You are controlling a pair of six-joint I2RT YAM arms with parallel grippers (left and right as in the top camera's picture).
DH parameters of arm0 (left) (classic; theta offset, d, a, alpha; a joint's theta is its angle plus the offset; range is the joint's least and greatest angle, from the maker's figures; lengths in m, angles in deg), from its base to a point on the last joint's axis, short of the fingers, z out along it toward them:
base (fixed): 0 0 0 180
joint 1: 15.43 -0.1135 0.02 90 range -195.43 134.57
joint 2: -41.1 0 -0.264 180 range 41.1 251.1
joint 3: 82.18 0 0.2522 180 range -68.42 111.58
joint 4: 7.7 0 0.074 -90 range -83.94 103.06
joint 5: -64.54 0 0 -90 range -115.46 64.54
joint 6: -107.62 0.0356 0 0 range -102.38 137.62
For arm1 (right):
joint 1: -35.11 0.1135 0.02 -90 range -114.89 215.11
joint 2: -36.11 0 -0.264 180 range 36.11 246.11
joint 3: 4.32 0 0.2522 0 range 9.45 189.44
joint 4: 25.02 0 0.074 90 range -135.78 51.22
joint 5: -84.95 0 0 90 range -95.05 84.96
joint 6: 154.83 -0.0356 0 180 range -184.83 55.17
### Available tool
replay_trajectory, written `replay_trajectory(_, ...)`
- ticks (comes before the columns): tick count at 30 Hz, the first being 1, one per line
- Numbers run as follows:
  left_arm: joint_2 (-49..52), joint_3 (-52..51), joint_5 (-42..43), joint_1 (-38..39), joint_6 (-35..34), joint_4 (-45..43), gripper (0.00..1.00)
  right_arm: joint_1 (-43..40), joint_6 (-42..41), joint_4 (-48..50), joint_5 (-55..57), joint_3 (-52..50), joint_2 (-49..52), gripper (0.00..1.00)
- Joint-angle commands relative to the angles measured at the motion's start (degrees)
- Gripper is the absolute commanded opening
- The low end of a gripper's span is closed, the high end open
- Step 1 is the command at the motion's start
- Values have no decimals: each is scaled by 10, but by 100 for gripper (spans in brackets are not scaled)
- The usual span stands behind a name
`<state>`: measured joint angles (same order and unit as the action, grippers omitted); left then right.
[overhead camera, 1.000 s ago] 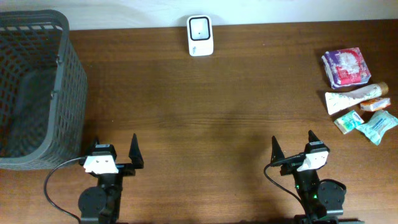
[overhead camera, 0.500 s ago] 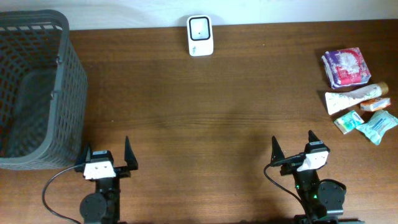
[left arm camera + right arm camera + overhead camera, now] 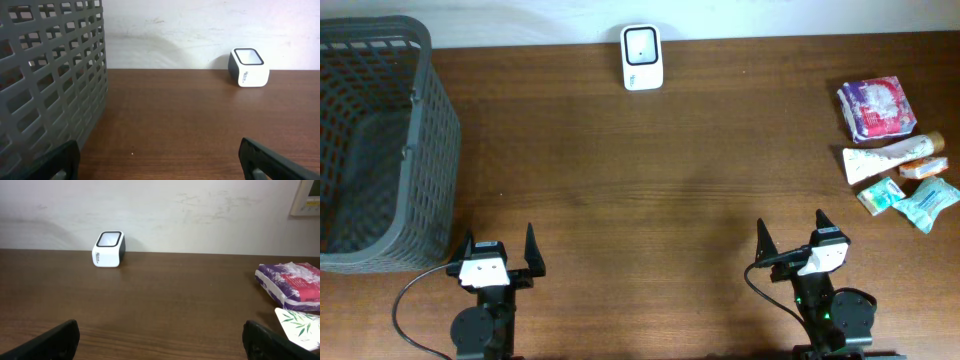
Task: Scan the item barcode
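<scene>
Desk: brown wood, carries everything.
Basket: grey, just left of the left fingers.
Left fingers: low, level, aimed forward; released, empty.
Right fingers: same pose; released, empty.
Items: ahead-right of the right fingers, well apart.
Scanner: far ahead, between both pairs.

The table was brown wood, smooth with a soft shine. The basket was grey plastic, dull and full of holes. The scanner was smooth white plastic. The purple pack had shiny crinkly wrap.
</scene>
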<state>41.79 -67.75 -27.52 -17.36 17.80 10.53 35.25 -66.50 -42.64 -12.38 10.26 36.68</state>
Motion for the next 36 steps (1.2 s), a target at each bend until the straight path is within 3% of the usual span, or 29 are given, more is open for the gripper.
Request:
replay_trajectory(1,-4,-2,8,3,-3,3,99,-2,-3,-1,3,-5,-4,99)
replay_trajectory(36,-4,-2,9,3,-4,3,99,-2,-3,-3,19,-5,-4,99)
